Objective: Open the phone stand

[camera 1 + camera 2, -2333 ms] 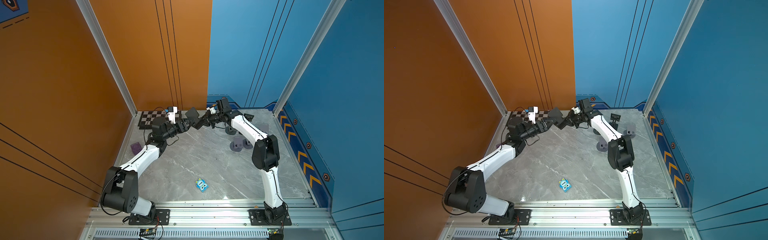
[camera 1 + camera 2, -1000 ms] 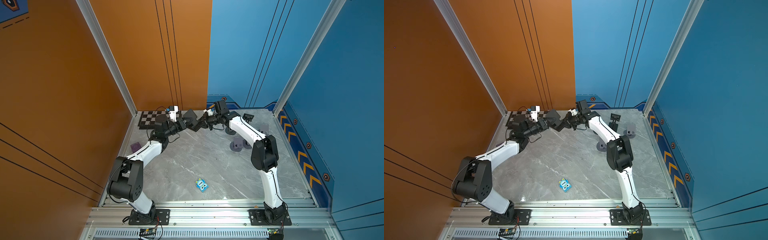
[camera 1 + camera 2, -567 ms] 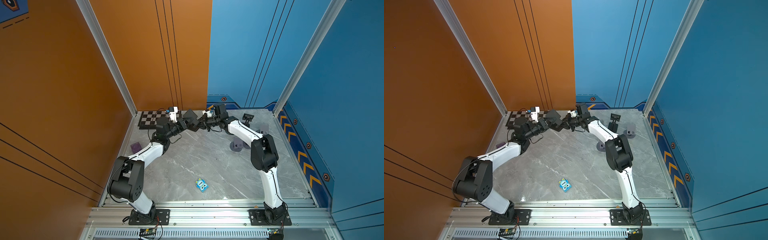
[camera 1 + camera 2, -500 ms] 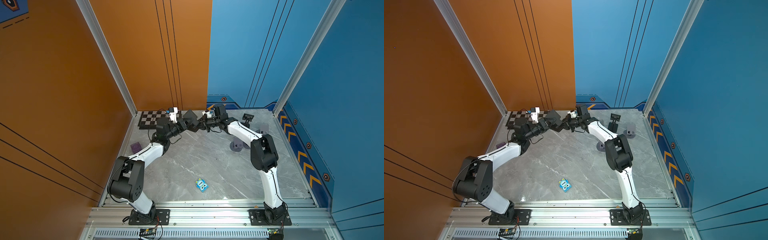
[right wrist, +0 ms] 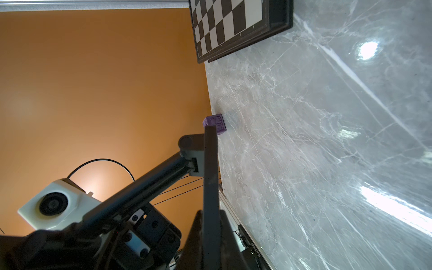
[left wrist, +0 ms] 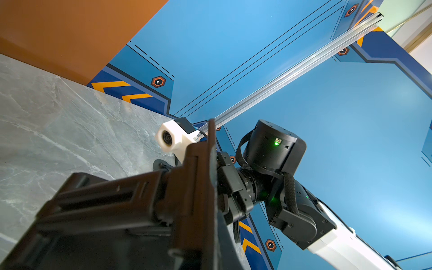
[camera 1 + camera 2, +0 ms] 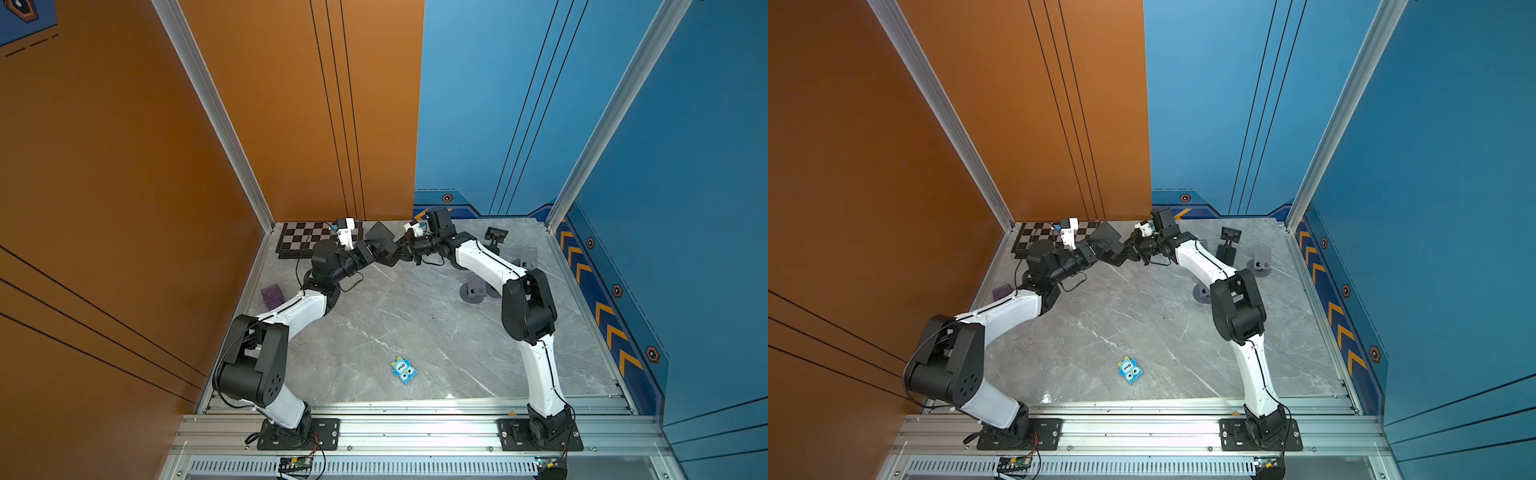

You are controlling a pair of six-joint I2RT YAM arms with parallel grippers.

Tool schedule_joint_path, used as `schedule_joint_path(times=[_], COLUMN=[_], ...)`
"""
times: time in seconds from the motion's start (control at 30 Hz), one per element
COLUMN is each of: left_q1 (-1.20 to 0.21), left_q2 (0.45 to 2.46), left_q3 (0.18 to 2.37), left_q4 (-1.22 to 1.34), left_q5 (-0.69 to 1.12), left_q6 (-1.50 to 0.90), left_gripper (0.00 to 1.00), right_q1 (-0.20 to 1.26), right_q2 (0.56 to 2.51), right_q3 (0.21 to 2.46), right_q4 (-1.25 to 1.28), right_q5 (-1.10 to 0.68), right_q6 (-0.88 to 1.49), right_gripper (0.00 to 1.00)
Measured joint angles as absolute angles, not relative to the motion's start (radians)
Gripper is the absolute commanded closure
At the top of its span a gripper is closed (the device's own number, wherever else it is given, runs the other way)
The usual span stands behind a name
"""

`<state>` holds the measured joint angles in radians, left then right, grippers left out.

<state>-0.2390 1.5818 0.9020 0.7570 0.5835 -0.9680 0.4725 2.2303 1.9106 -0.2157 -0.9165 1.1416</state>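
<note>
Phone stand [image 7: 382,239] is held up near the chessboard [image 7: 305,241], left gripper [image 7: 368,250] newly tightened on one part, right gripper [image 7: 404,249] clamping the other, apparently ready for prying apart.

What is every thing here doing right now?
phone stand: held between both grippers, partly unfolded
left gripper: shut on the phone stand
right gripper: shut on the phone stand
chessboard: lying flat, untouched
purple cube: sitting on the table, untouched
blue toy: lying flat, untouched
</note>
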Motion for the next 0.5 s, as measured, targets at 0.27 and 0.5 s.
schedule_joint_path(times=[0.27,0.5], left_q1=[-0.23,-0.197], left_q2=[1.58,1.572], left_q3=[0.897,0.896], left_q4=[0.756,0.716], left_q5=[0.579,0.517], left_q6=[-0.951,-0.897], left_gripper=[1.0,1.0], right_q1=[0.471,0.447], right_q2=[2.214,2.165], right_q3=[1.918,1.921], right_q4=[-0.279,-0.331], right_q5=[-0.901,-0.881], right_q6=[1.114,1.095], right_gripper=[0.83,0.78])
